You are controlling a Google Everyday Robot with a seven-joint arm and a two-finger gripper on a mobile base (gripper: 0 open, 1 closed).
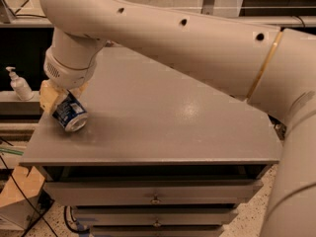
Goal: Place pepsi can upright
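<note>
Gripper: my gripper (pixel 63 97) sits at the left of the frame, mid-height, under my wrist and over the left end of the table top. It is clamped on the pepsi can, with one tan finger (pixel 48 97) on the can's left flank and the other showing at its upper right.
Pepsi can (pixel 69 113): held tilted, not upright. Its silver round end faces the lower right, low over the table's left front corner. I cannot tell whether the rim touches the top.
Markings: blue wall with white lettering, no word legible.
Arm (pixel 187 38): cream shell that crosses the upper frame from the right.
Table (pixel 163 117): plain grey top.
Drawers (pixel 155 200): three fronts below the top, the lowest cut off by the frame, the upper two each with a small knob.
Pump bottle (pixel 19 85): pale, on a ledge at the left edge, apart from the table. Its label is unreadable.
Cardboard (pixel 19 189): lower left corner, beside black cables.
</note>
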